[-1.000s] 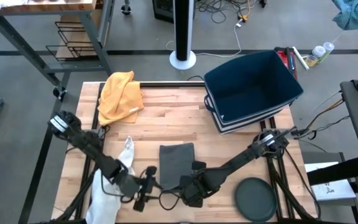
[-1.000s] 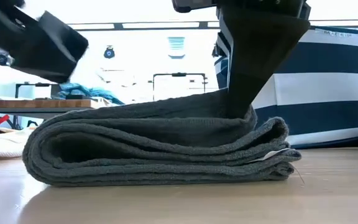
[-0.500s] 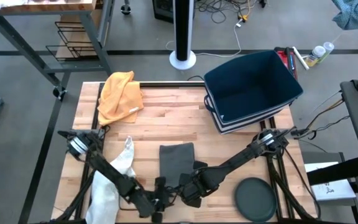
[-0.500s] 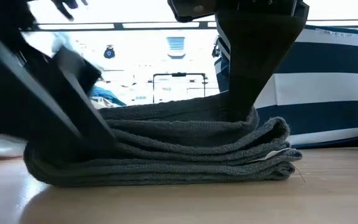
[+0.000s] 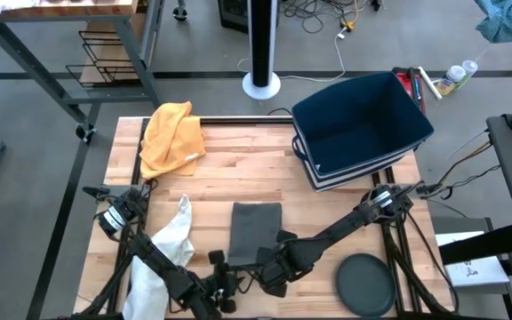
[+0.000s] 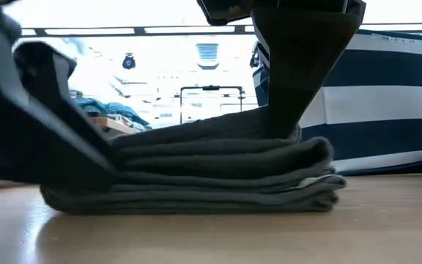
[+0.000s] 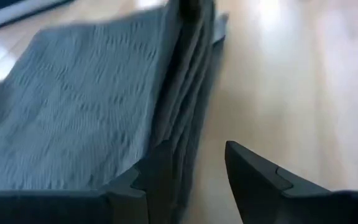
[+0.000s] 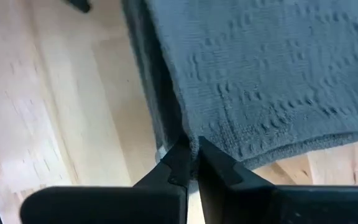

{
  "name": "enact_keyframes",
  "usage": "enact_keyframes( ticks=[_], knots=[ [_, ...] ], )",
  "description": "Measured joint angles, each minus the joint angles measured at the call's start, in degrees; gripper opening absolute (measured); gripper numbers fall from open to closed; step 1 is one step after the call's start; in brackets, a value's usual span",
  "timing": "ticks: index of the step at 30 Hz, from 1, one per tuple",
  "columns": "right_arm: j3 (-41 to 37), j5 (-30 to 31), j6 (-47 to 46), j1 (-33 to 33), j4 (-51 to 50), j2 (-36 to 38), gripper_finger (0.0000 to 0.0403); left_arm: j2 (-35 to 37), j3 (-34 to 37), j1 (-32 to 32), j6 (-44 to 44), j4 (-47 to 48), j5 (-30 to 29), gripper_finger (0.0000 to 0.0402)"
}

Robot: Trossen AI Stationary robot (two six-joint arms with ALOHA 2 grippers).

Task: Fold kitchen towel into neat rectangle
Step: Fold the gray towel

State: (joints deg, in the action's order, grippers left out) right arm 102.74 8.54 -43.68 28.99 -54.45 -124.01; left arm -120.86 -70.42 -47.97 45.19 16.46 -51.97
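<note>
The grey kitchen towel [image 5: 256, 227] lies folded in several layers on the wooden table [image 5: 238, 169], near its front edge. My right gripper [image 5: 269, 264] stands over the towel's near end, shut on it [image 8: 192, 146]. My left gripper [image 7: 197, 152] is open, low at the towel's left side by the near corner. One finger [image 7: 157, 171] is against the stacked edge and the other [image 7: 247, 180] is over bare wood. In the low view the left gripper [image 6: 86, 158] covers the towel's left end [image 6: 218, 172]. My left gripper touches the towel's stacked left edge [image 7: 182, 143] with one finger, slanting down from the table's left. The other finger is clear of the cloth, and the towel stays flat on the table. My right gripper pinches the upper layer's near edge [image 8: 213, 146] between its two shut fingers, coming from above and pointing steeply down. That layer rises a little toward the fingers [image 6: 288, 125], and the layers below lie on the table.
A yellow cloth [image 5: 172, 133] lies at the far left and a white cloth [image 5: 163, 258] at the near left beside my left arm. A dark blue striped bin [image 5: 363, 124] stands at the far right. A dark round plate [image 5: 365, 284] is at the near right.
My left gripper has come down and moved toward the towel from the left, tipping lower, and now rests against its left edge. The towel's rounded left end has been pressed flatter and nudged slightly right. My right gripper has kept its hold.
</note>
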Motion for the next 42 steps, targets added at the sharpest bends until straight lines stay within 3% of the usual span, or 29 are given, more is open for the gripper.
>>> enact_keyframes(
  ticks=[3,9,12,29,42],
  knots=[
    [0.0,0.2,-0.8,0.0,1.0,0.0,0.0012,0.2,0.9,-0.4,2.5,4.5,0.0,0.0137],
    [0.0,0.0,-0.6,0.0,3.7,0.0,0.0013,0.9,-0.2,-2.9,-6.4,-9.4,0.1,0.0121],
    [0.0,0.0,-0.2,0.0,4.2,0.0,0.0013,0.9,0.4,-2.8,-8.1,-9.6,-1.9,0.0114],
    [0.0,-1.1,0.8,1.7,4.2,0.0,0.0013,1.1,10.2,-0.9,6.6,-8.4,-3.9,0.0112],
    [-2.9,-0.2,0.0,2.1,8.1,0.0,0.0013,1.0,9.3,-0.8,6.1,-7.6,-5.2,0.0116]
  ],
)
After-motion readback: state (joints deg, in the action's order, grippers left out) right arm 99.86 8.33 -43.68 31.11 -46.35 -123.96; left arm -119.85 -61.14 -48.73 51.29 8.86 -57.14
